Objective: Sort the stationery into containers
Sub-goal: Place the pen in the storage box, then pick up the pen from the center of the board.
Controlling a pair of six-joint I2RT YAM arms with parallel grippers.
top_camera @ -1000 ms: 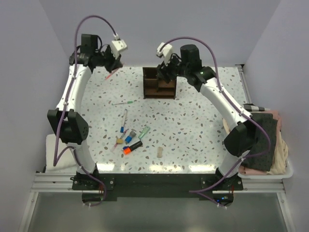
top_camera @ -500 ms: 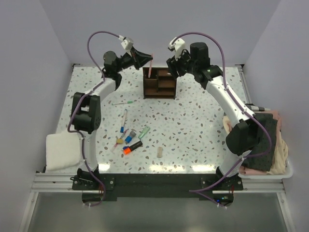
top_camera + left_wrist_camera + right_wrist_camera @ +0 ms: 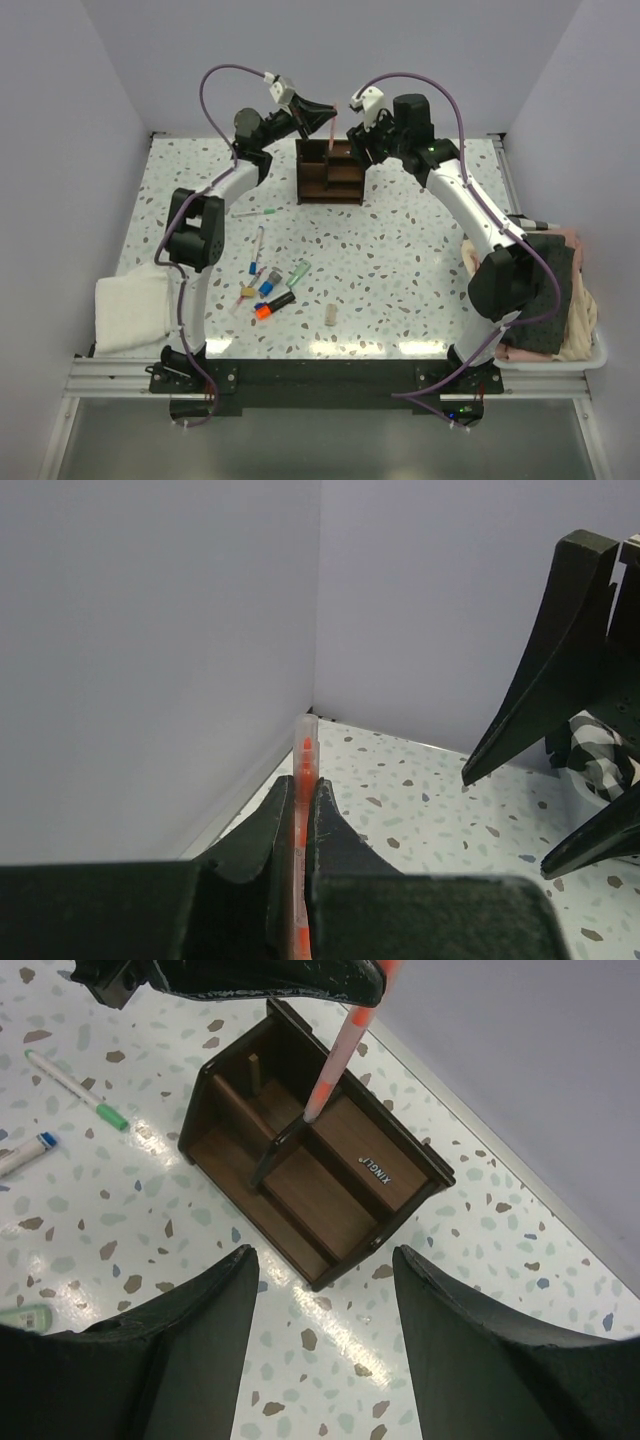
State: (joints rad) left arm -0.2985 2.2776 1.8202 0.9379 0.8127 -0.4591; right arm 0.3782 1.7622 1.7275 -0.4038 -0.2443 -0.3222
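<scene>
One pink-orange pen [image 3: 335, 1055] is hanging over one wooden organizer [image 3: 330, 193], while other stationery is lying loose on the table [image 3: 420, 260].
Left fingers [image 3: 272, 825] are pinching the pen nearly upright, its lower tip reaching down at the organizer's inner dividers; I cannot tell which compartment. Right fingers [image 3: 190, 1330] are hovering spread wide above the box, gripping nothing. At 12 o'clock on the table the organizer is sitting; toward 7 o'clock are lying one green-tipped pen [image 3: 255, 213], one other thin pen [image 3: 258, 243], one green marker [image 3: 298, 271], one orange-and-black marker [image 3: 273, 304], a few blue-capped pieces [image 3: 253, 270] and one tan block [image 3: 331, 314].
</scene>
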